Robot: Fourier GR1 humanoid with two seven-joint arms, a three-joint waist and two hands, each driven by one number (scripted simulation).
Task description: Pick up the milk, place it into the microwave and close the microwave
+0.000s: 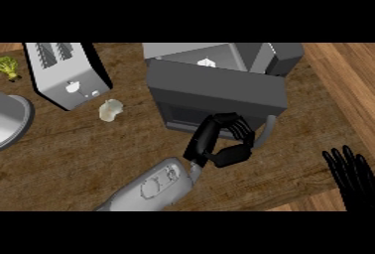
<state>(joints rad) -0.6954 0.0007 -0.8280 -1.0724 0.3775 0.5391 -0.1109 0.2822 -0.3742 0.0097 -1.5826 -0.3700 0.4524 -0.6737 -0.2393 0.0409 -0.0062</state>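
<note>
You won't find any readable text, brand, number or sign in the head view. The toaster (64,74) has small pale marks on its front, the microwave (219,79) has one small white mark inside, and the grey forearm (157,186) has faint outlined shapes. None of these resolve into letters or digits. The wooden surface (88,154) has no label.

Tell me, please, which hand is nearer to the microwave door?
The left hand. Its curled fingers are at the front of the microwave door, beside the handle. The right hand rests open at the view's lower right edge, well apart from the door.
</note>
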